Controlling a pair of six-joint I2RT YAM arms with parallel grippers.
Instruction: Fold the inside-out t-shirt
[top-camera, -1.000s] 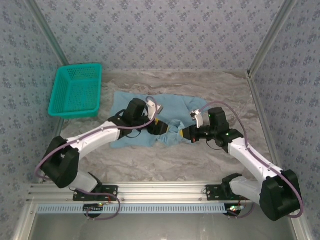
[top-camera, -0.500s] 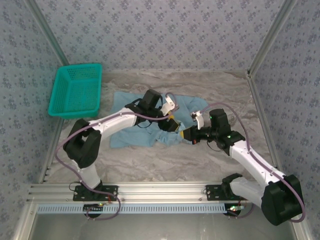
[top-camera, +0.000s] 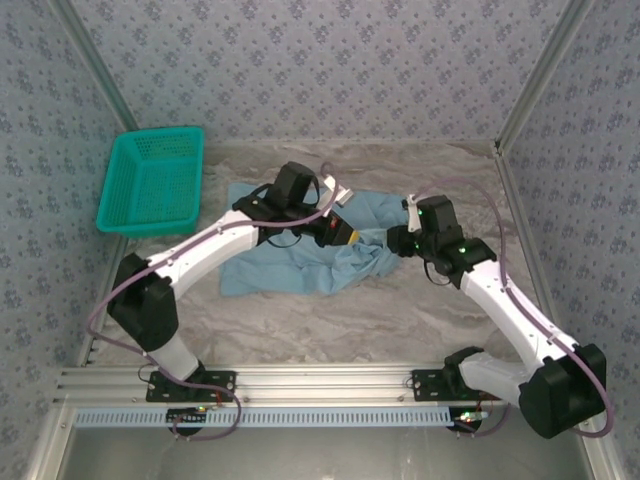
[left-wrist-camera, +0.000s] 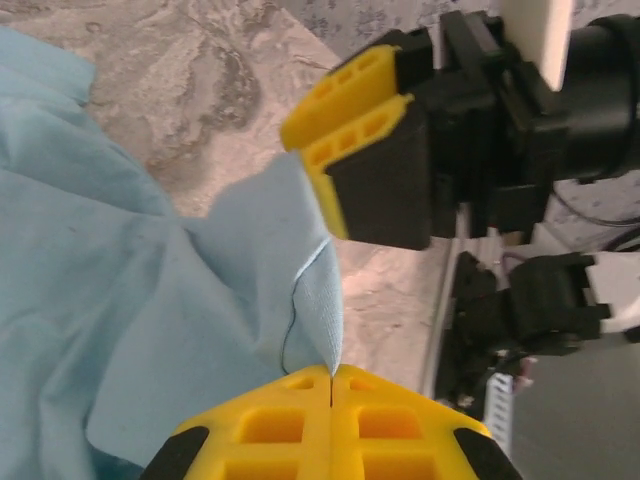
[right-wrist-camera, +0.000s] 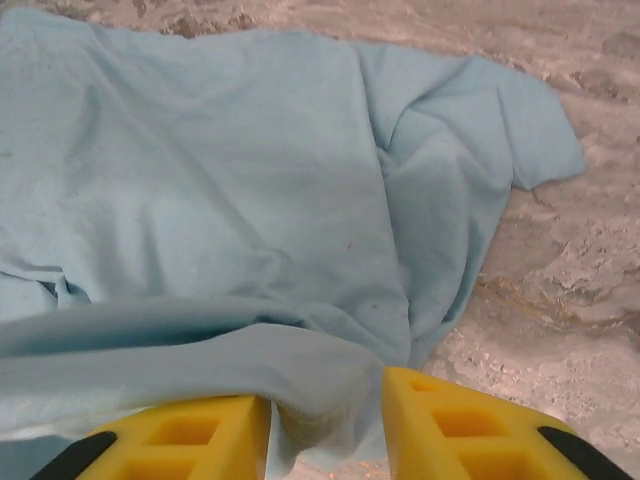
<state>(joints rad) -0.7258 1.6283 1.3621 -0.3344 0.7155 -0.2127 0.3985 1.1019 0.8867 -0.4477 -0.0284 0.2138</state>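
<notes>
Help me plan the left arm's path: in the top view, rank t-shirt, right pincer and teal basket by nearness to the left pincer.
From the left pincer:
1. t-shirt, pinched in it.
2. right pincer, close on its right.
3. teal basket, far away, back left.

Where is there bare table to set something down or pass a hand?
Free: the near strip of table between the t-shirt and the front rail; the far strip between shirt and back wall. Crowded: the middle, where the left arm and right arm meet over the shirt, and the far-left corner, taken by the teal basket.
</notes>
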